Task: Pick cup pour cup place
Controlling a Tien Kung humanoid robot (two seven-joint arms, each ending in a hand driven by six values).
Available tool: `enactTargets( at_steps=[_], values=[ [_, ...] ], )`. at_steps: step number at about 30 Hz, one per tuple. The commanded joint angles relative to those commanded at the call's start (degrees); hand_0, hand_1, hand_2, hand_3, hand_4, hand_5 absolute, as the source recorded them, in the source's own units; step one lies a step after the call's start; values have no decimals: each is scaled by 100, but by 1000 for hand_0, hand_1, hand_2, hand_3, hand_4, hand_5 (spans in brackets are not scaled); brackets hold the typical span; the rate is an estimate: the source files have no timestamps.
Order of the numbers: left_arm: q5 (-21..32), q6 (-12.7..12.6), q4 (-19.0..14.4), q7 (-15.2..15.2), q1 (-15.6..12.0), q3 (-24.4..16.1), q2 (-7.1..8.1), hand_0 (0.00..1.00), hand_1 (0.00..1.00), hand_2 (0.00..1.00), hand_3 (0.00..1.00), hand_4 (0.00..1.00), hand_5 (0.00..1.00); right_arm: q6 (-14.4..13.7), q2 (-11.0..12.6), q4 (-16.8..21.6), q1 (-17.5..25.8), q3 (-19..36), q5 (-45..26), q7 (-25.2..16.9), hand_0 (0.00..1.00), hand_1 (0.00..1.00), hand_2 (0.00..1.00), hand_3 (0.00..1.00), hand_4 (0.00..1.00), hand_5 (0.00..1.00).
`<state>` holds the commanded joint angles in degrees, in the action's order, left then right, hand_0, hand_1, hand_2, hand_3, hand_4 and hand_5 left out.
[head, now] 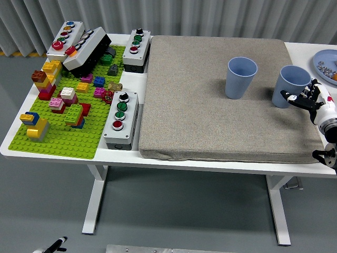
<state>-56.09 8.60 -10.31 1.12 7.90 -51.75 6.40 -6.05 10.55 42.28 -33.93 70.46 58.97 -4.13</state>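
Two light blue cups stand on the grey mat. The left cup is upright near the mat's middle back. The right cup is near the mat's right edge and stands upright. My right hand comes in from the right edge, its black fingers open against the lower right side of the right cup. What the cups contain is hidden from this angle. My left arm is out of view but for the tip of its hand at the bottom left.
A green brick baseplate with several coloured bricks fills the table's left side. Grey button boxes stand beside it. A blue plate with small items lies at the far right.
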Motion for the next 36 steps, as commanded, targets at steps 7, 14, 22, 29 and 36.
enactTargets(
  at_steps=[7,14,22,29,36],
  values=[
    [-16,-3,0,1,9,-24,-2,886,844,885,796,665,998,12,5,2,-11,11,20,6,905,896,969,983,859,224],
    [-33,-1,0,4,13,-44,-2,886,844,885,796,664,998,11,15,21,-18,29,42,14,907,899,970,985,865,226],
    [-39,0,0,7,6,-60,-3,886,844,885,796,662,997,-1,24,51,-14,31,54,13,912,902,972,988,866,225],
    [-24,0,0,5,-10,-74,-2,886,843,885,795,661,996,-20,73,146,6,36,130,56,912,902,972,988,866,224],
    [-14,1,0,10,-48,-77,-3,886,844,885,796,659,996,35,176,317,143,-34,158,166,918,908,981,989,866,223]
  ],
)
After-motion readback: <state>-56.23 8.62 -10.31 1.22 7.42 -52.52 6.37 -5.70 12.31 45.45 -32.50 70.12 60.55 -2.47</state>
